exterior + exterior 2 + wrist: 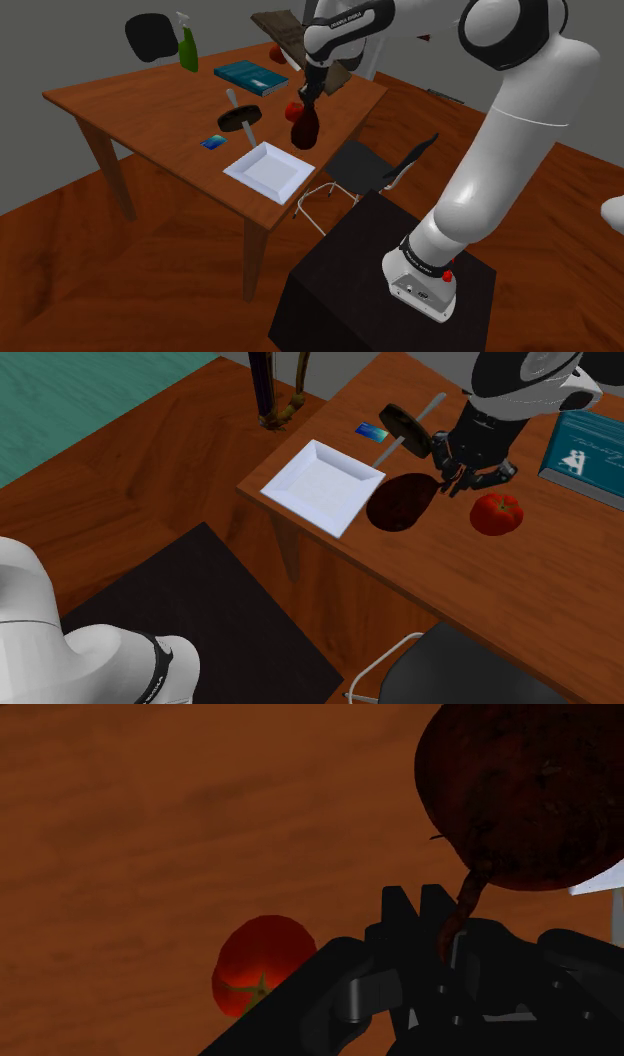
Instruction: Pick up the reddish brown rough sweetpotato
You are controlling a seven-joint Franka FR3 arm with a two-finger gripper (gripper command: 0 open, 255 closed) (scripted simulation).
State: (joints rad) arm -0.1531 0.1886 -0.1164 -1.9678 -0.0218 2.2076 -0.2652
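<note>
while the black end effector (425,909) pinches only its thin tail, the dark reddish-brown sweet potato (402,502) dangles over the surface (520,602) beside a tomato (496,513), likely heavy, stiff, rough-skinned, and safer gripped mid-body.
</note>
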